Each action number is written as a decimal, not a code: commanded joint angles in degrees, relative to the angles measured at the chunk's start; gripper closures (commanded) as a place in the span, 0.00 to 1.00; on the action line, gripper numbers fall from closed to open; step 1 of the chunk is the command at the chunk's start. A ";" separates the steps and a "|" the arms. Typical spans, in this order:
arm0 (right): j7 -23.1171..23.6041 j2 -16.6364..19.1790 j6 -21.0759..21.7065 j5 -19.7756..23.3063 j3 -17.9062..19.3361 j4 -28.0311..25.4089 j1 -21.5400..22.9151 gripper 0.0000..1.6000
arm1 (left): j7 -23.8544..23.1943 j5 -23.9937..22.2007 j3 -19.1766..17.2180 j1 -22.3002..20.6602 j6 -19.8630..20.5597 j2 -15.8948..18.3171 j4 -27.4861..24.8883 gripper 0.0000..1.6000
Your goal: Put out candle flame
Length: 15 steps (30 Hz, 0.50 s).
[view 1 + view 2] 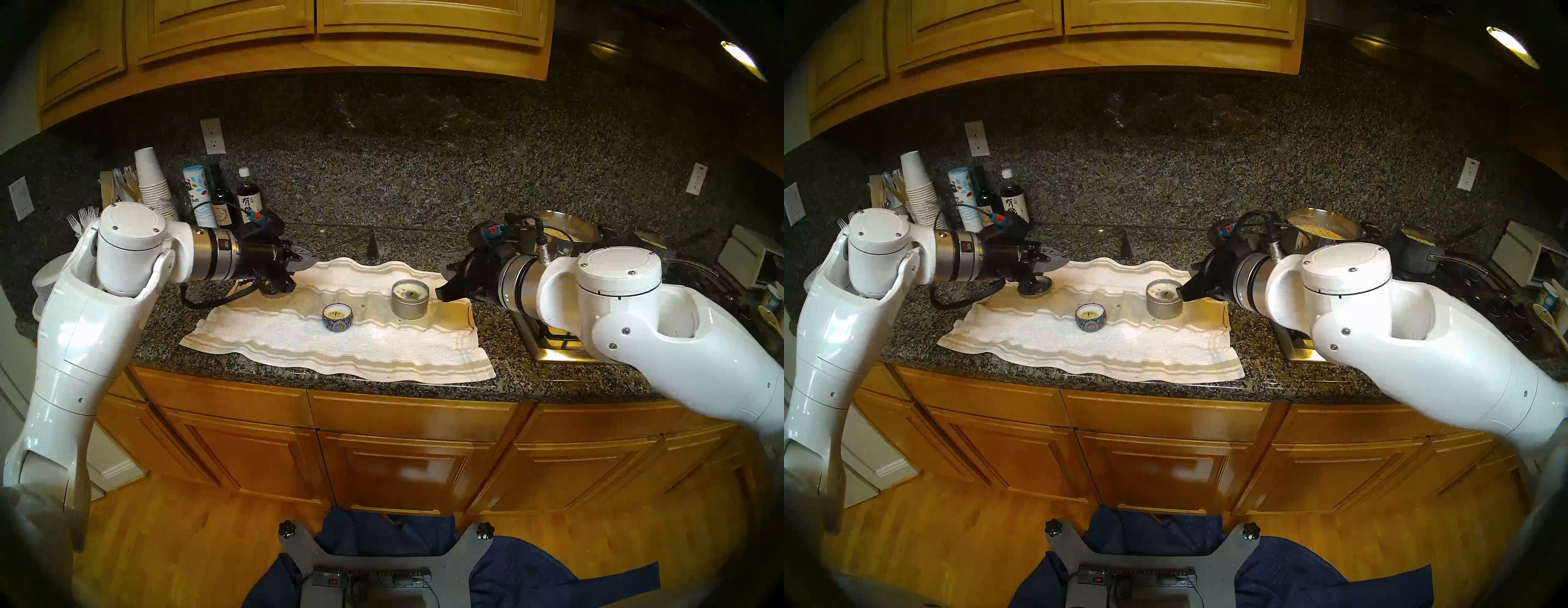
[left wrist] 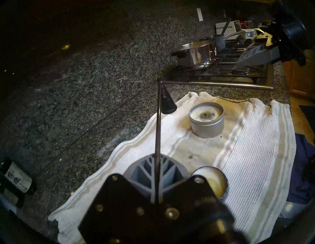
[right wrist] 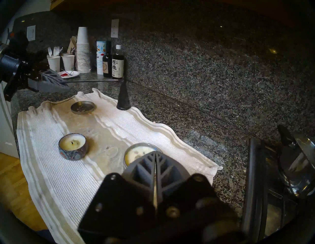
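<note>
A small blue patterned candle bowl (image 1: 337, 317) and a larger silver candle tin (image 1: 409, 299) stand on a white striped towel (image 1: 339, 352). Neither wick shows a flame in the right wrist view, which shows the bowl (image 3: 72, 146) and the tin (image 3: 136, 152). My left gripper (image 1: 312, 260) is shut on the thin rod of a candle snuffer (image 2: 158, 129). Its black cone (image 1: 374, 246) hangs mouth-down at the towel's far edge, behind both candles. My right gripper (image 1: 443, 293) is shut and empty, just right of the silver tin.
The tin's lid (image 3: 82, 107) lies on the towel under my left gripper. Bottles and stacked paper cups (image 1: 152, 187) stand at the back left. A steel pot (image 1: 564, 233) sits on the stove at the right. The counter edge runs along the front.
</note>
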 commanded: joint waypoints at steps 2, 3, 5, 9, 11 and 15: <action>0.48 -0.90 0.30 -1.11 1.22 0.76 2.39 1.00 | 0.24 -1.77 -8.76 5.42 0.10 3.36 -3.18 1.00; 0.56 -1.04 0.38 -1.18 1.19 0.87 2.50 1.00 | 0.31 -2.10 -9.17 6.01 0.09 3.73 -3.28 1.00; 0.84 -1.34 0.57 -1.36 1.10 1.12 2.76 1.00 | 0.17 -2.22 -11.44 8.22 0.25 3.53 -4.02 1.00; 1.28 -1.88 1.00 -1.67 0.97 1.56 3.28 1.00 | 0.31 -2.56 -14.51 11.39 0.43 3.35 -4.91 1.00; 1.43 -2.09 1.18 -1.76 0.96 1.73 3.48 1.00 | 0.48 -2.67 -15.99 12.79 0.63 3.18 -5.32 1.00; 1.84 -2.58 1.75 -1.99 0.98 2.14 3.86 1.00 | 0.90 -2.64 -19.94 16.46 0.21 2.54 -5.34 1.00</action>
